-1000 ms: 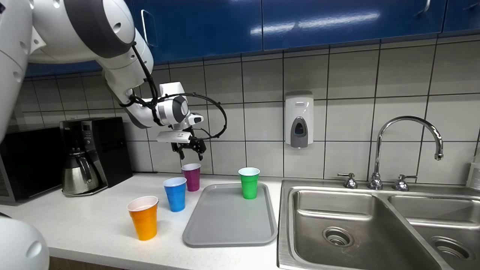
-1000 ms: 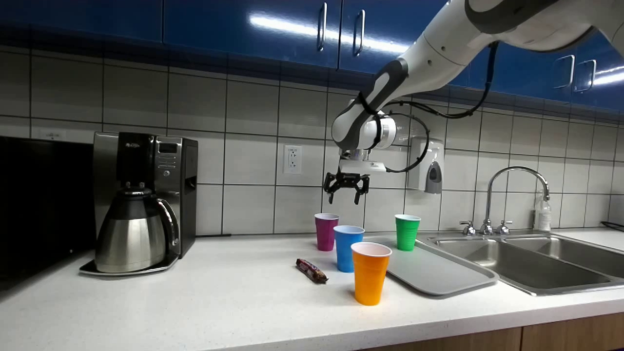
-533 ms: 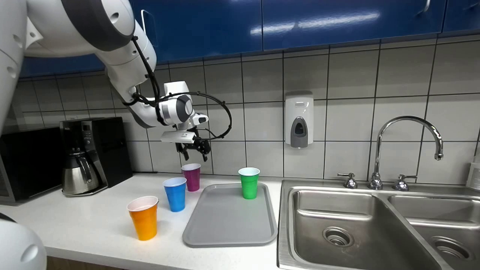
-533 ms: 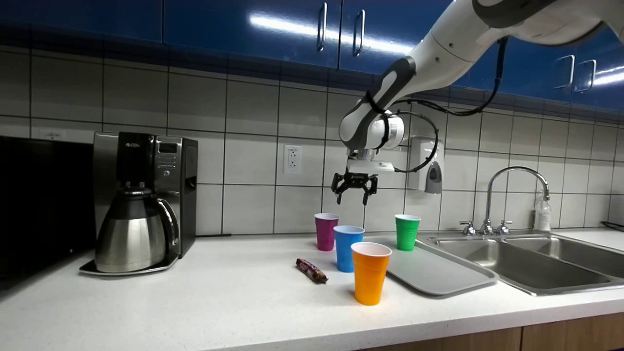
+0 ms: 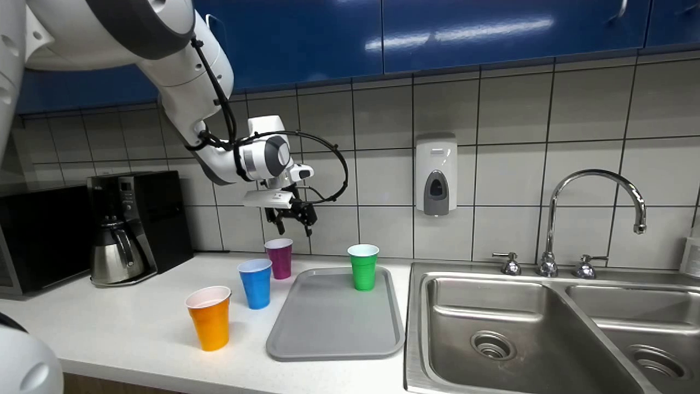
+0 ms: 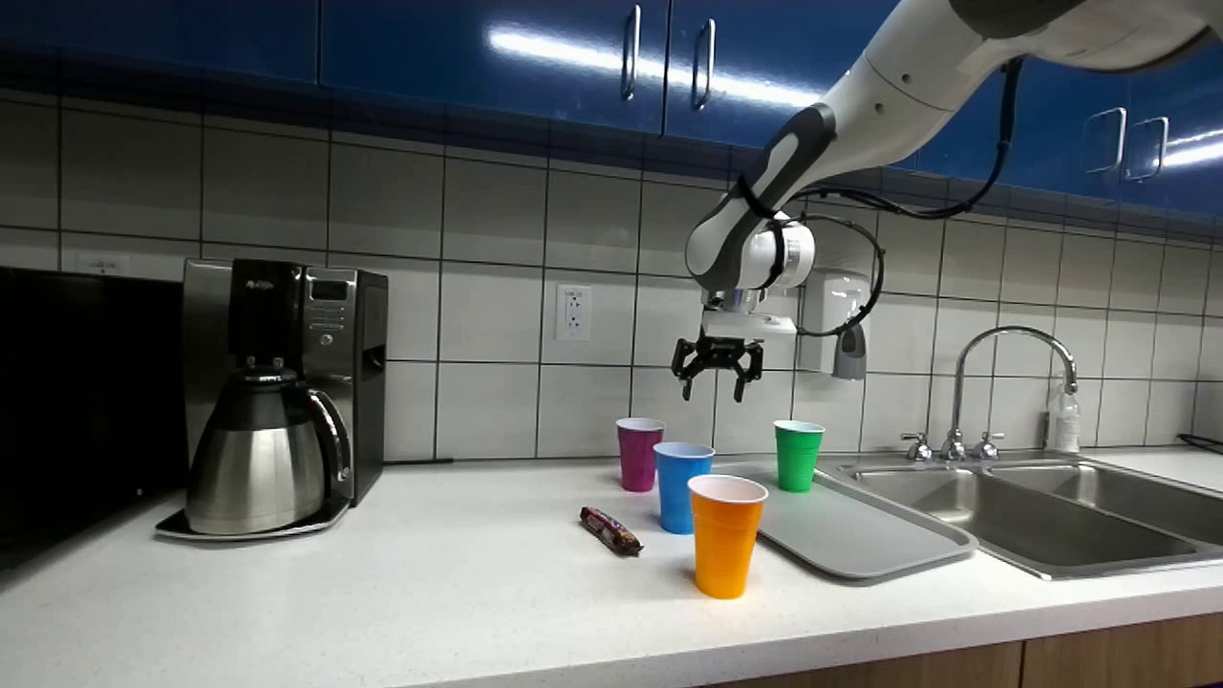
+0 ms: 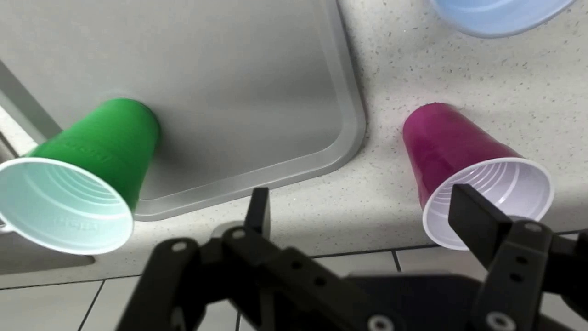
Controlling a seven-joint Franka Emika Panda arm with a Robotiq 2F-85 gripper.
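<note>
Purple cup (image 7: 455, 149) part-hidden in wrist view

My arm (image 6: 893, 96) slants down from overhead, white with dark grey sections, to a wrist (image 6: 801, 254) bent so that my gripper (image 6: 713, 390) hangs pointing downward in both exterior views. Its two black fingers (image 7: 478, 220) stand spread wide, well apart; in the wrist view they rise from the bottom edge, close and a little blurred. A flat white piece (image 5: 268, 198) sits just above the gripper. Black cable (image 5: 334, 148) is bound to the wrist and arcs out in a loop. A rounded white part of my body (image 5: 30, 364) shows in a lower corner of an exterior view.
</note>
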